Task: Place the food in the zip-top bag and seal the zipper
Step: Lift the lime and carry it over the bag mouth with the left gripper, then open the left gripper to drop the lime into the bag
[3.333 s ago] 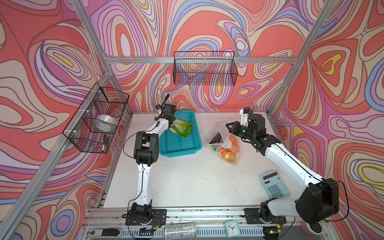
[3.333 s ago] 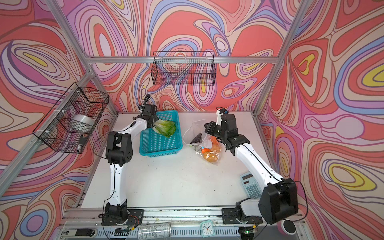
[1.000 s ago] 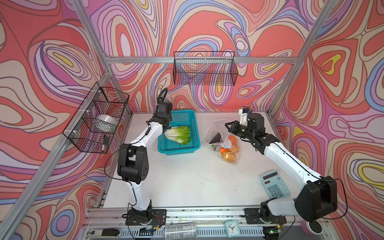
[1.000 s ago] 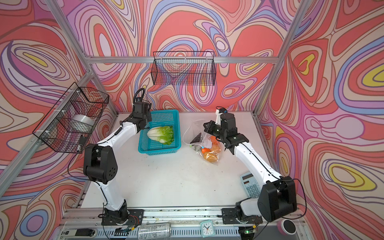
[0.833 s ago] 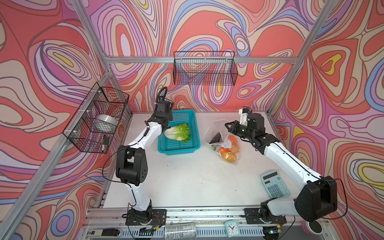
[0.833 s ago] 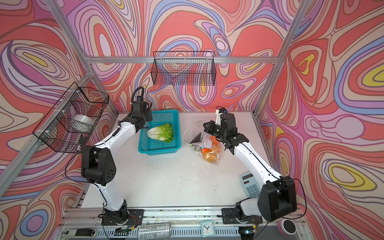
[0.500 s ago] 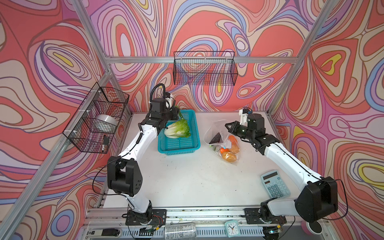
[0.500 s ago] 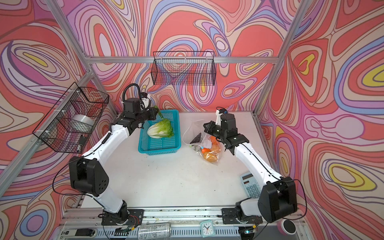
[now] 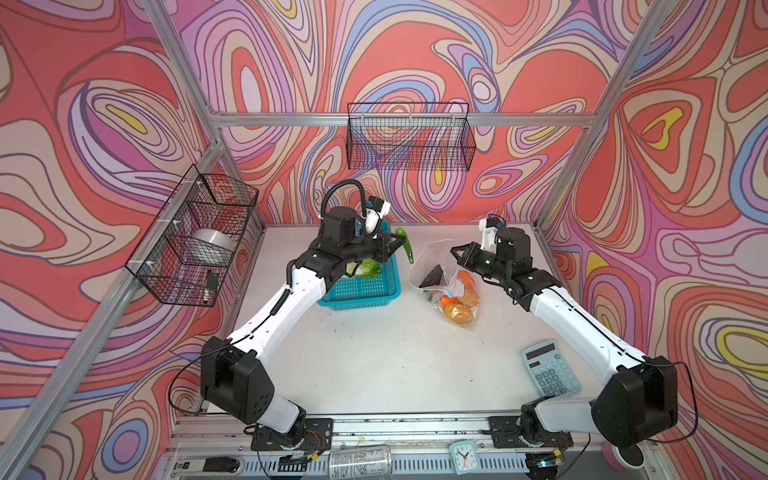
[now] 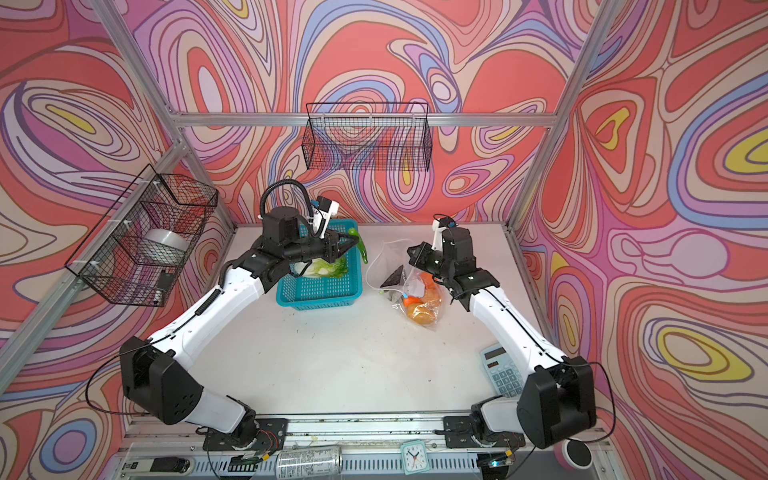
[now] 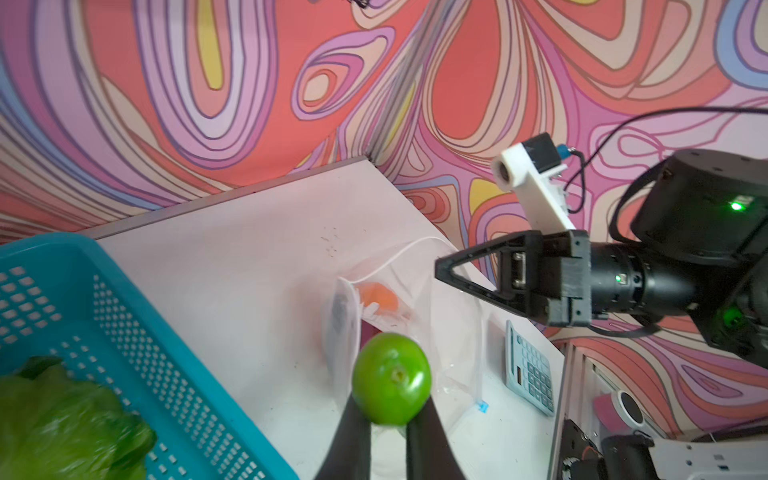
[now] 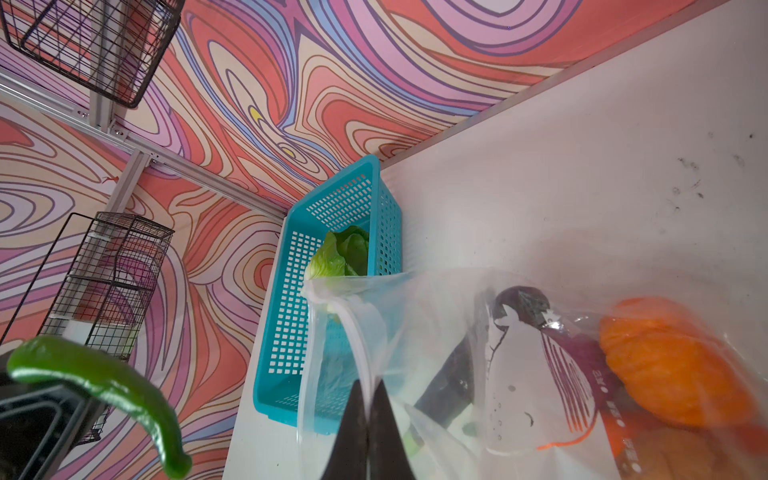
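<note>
Left tool (image 9: 395,242), upper centre, pinches pepper (image 9: 409,253) at its thick end: light, smooth, likely slippery. Right tool (image 12: 368,405) pinches bag (image 12: 449,328) rim; film looks soft, crinkly.

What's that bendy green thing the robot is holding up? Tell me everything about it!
It's a green pepper: long, curved, smooth and shiny like plastic, thick at one end and thin at the tip. The left gripper pinches it near the thick end, so it hangs in the air with its tip drooping down. It sits between the teal basket and the open mouth of the clear bag, not yet inside. Only the gripper touches it.
</note>
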{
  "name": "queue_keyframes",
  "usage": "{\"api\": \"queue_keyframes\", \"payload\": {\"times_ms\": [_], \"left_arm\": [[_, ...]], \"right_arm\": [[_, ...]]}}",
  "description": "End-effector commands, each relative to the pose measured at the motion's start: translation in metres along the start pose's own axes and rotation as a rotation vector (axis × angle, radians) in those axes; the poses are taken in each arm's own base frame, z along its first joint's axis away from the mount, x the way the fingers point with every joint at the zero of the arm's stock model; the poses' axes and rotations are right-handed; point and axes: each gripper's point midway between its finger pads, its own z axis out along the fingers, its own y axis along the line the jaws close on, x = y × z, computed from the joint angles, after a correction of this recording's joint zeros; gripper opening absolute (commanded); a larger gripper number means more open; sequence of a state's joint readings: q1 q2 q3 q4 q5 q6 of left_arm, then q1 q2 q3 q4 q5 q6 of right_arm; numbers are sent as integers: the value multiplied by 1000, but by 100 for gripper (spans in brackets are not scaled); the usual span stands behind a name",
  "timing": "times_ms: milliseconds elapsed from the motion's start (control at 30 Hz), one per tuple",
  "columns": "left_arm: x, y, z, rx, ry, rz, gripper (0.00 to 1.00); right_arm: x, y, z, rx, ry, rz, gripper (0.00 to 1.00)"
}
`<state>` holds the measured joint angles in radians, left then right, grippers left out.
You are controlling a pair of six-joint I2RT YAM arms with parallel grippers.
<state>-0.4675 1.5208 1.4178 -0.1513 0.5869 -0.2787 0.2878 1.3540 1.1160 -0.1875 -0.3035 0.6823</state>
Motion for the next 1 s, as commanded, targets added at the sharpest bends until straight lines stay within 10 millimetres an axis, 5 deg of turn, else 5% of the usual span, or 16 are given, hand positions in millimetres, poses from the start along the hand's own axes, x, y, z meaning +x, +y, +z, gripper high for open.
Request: {"api": "queue_keyframes", "payload": {"times_ms": [0,233,500,733,833,967], "left_arm": [[-4,-14,12,17,14,54,0],[26,-32,60,33,96,96,0],[58,-11,102,-146,138,240,0],[79,4,116,-253,208,328,0],[85,2,118,-238,243,320,14],[84,-5,113,-217,272,295,53]], "right_arm": [[-5,7,-10,-19,-32,-9,0],[-6,9,-14,-20,-39,-12,0],[-8,11,-18,-22,-47,-17,0],[-8,11,-20,-19,-51,-18,0],[-9,12,-19,-22,-51,-18,0],[-9,12,-18,-25,-47,-16,0]]}}
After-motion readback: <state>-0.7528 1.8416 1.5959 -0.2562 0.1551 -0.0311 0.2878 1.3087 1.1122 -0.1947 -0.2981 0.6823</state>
